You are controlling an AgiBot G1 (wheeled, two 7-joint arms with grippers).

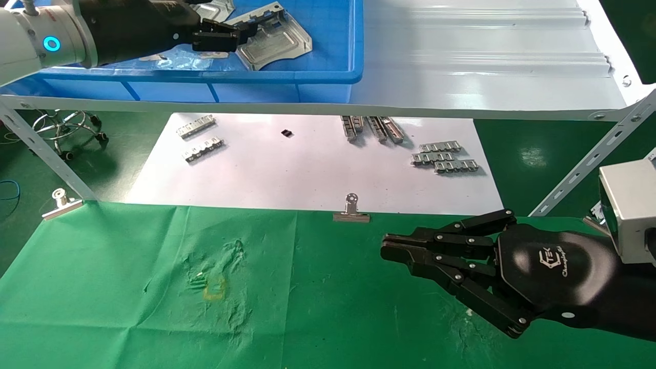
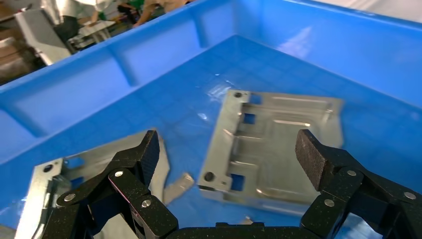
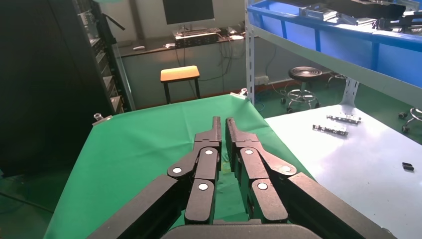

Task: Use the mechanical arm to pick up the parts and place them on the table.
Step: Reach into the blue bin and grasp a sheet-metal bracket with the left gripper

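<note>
My left gripper (image 1: 233,37) reaches into the blue bin (image 1: 328,77) on the shelf. It is open and empty, its jaws spread wide just above a shiny silver stamped part (image 1: 277,36). In the left wrist view the gripper (image 2: 229,149) hangs over that part (image 2: 278,149), which lies flat on the bin floor, with a second part (image 2: 50,184) beside one finger. The second part also shows in the head view (image 1: 215,7), behind the gripper. My right gripper (image 1: 389,251) is shut and empty, parked high over the green cloth table (image 1: 128,287); it also shows in the right wrist view (image 3: 222,124).
The bin stands on a pale grey ribbed shelf (image 1: 487,61) with slanted metal legs (image 1: 46,154). Below lies a white table top (image 1: 287,174) with toothed metal strips (image 1: 445,156). Binder clips (image 1: 351,210) pin the cloth edge. A yellow mark (image 1: 214,289) sits on the cloth.
</note>
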